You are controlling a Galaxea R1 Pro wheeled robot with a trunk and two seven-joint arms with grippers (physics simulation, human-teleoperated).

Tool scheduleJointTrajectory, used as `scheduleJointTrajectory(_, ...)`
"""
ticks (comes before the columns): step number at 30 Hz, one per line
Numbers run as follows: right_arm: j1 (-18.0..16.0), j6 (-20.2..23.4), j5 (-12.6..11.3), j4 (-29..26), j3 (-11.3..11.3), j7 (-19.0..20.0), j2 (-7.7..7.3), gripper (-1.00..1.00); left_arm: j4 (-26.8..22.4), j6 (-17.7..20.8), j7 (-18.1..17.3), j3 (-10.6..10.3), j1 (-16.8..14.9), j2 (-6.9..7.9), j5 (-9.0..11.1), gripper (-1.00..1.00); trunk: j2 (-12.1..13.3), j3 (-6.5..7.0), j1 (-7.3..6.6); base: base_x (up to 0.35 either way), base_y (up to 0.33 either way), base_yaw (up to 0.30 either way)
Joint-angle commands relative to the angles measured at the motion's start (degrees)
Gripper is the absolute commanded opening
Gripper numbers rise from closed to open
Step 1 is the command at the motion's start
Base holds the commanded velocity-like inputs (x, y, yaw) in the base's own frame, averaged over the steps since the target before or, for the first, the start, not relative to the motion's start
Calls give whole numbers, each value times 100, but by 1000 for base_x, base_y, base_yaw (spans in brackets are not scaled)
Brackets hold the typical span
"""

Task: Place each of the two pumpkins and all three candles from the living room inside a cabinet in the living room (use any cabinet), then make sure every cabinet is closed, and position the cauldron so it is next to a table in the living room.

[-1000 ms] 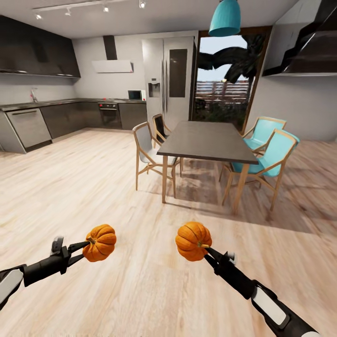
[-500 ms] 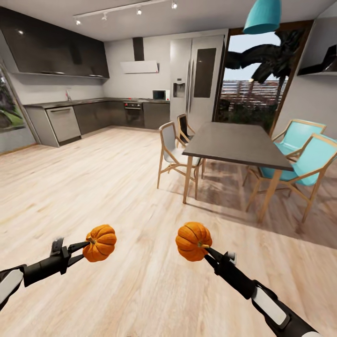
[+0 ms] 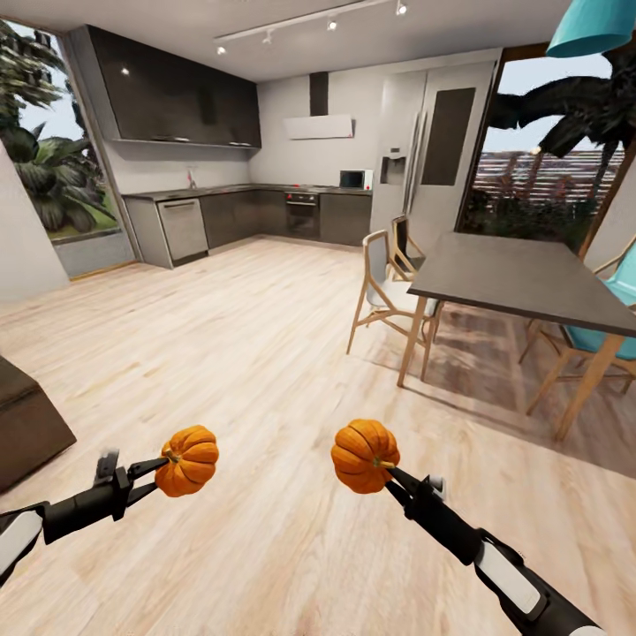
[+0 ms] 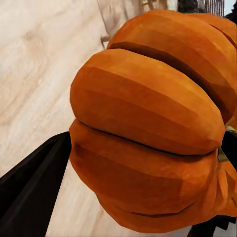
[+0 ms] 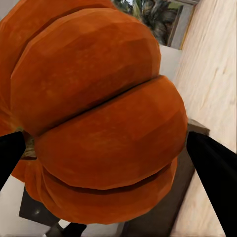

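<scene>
Your left jaws (image 3: 157,465) are clamped on one pumpkin (image 3: 188,459), your right jaws (image 3: 386,466) on the other pumpkin (image 3: 364,454); you carry both over the wood floor (image 3: 221,353), dining table (image 3: 521,283) ahead right.

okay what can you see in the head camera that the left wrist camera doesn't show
Head view alone: both arms, the right gripper shut on the right pumpkin, the dining table with its chairs, and the kitchen cupboards. Left wrist view alone: a close look at the ribs of the left pumpkin, with a black finger beside it. Both share the left pumpkin held by the left gripper above the pale wood floor.
</scene>
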Motion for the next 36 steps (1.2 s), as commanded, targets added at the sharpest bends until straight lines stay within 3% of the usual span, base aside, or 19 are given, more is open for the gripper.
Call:
scheduleJointTrajectory(1, -7, 58, -76, -5, 21, 21, -7, -100, 4, 57, -5, -16, -8, 4, 100, -100, -3, -5, -2, -95, 318, 275)
scheduleJointTrajectory(36, -7, 36, -72, -5, 30, 11, -7, -100, 72, 61, -5, -9, -8, 13, 100, -100, -3, -5, -2, -95, 317, 275)
